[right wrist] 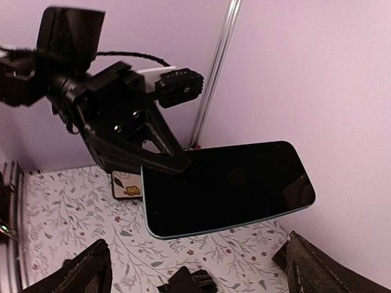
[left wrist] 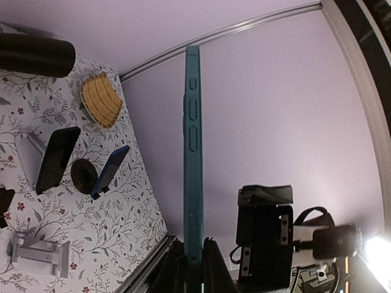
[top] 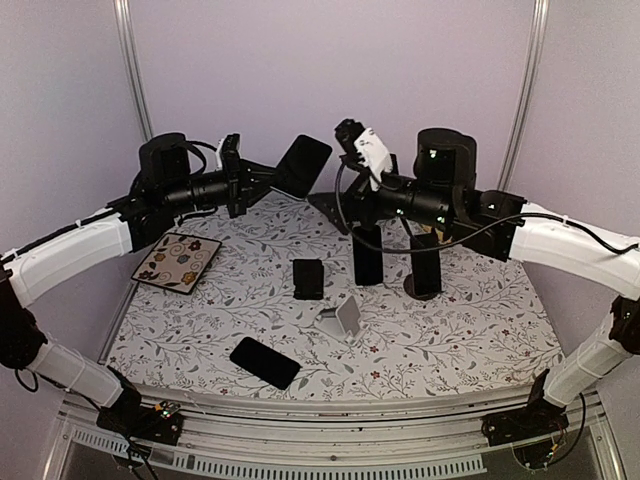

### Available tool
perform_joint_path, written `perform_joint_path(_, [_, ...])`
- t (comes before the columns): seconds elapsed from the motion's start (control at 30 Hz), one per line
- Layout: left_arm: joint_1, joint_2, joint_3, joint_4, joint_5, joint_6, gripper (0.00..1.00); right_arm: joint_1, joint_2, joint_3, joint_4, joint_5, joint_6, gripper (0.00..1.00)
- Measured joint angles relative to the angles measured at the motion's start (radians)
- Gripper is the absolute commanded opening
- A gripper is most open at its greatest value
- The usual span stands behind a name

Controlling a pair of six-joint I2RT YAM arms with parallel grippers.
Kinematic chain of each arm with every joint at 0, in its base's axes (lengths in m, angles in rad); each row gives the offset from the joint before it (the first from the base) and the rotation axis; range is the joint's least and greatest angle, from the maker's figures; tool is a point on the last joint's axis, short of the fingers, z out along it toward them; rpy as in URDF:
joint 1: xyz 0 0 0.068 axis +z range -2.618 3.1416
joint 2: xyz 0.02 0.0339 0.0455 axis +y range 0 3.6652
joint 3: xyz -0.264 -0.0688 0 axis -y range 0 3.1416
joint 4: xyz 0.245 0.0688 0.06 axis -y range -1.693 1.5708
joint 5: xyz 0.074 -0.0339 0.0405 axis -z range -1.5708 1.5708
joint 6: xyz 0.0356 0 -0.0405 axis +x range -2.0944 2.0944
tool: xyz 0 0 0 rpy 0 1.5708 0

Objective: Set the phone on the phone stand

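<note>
Two arms reach in over a flower-patterned table (top: 460,340), and the phone (top: 303,165) hangs between them in the air, well above the tabletop. The left claw (left wrist: 194,259) is clenched on one end of the phone, gripping it by its flat front and back faces. In the left wrist view the phone shows edge-on, with its teal case and side buttons running straight up from the fingers. In the right wrist view its dark screen faces the camera, lying nearly level and tilted slightly.

The right claw (right wrist: 195,271) is released, its fingers (right wrist: 85,271) spread wide at the two lower corners of its own view. It faces the phone without touching it.

Down on the table, the silver phone stand (top: 343,318) sits near the middle, well apart from the raised phone. A second black phone (top: 265,362) lies flat close to the front edge. A square patterned mat (top: 177,261) rests on the left side, under the left arm.
</note>
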State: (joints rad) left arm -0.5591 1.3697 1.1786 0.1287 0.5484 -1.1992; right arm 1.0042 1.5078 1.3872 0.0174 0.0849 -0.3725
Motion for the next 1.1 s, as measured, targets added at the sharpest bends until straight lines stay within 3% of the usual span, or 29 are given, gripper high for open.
perform_joint_path(0.27, [-0.010,-0.004,-0.070,0.134,0.050,0.105,0.00,-0.307,-0.058,-0.073,0.161,-0.483,0.676,0.90])
perform_joint_path(0.53, [-0.064,-0.003,-0.075,0.216,0.124,0.190,0.00,-0.347,0.000,-0.164,0.426,-0.701,1.154,0.76])
perform_joint_path(0.73, [-0.087,0.012,-0.075,0.235,0.170,0.217,0.00,-0.354,0.014,-0.166,0.544,-0.735,1.312,0.49])
perform_joint_path(1.03, [-0.095,0.015,-0.074,0.264,0.207,0.243,0.00,-0.359,0.020,-0.166,0.576,-0.750,1.383,0.06])
perform_joint_path(1.1, [-0.096,0.015,-0.074,0.262,0.212,0.255,0.02,-0.360,0.022,-0.166,0.579,-0.757,1.389,0.03])
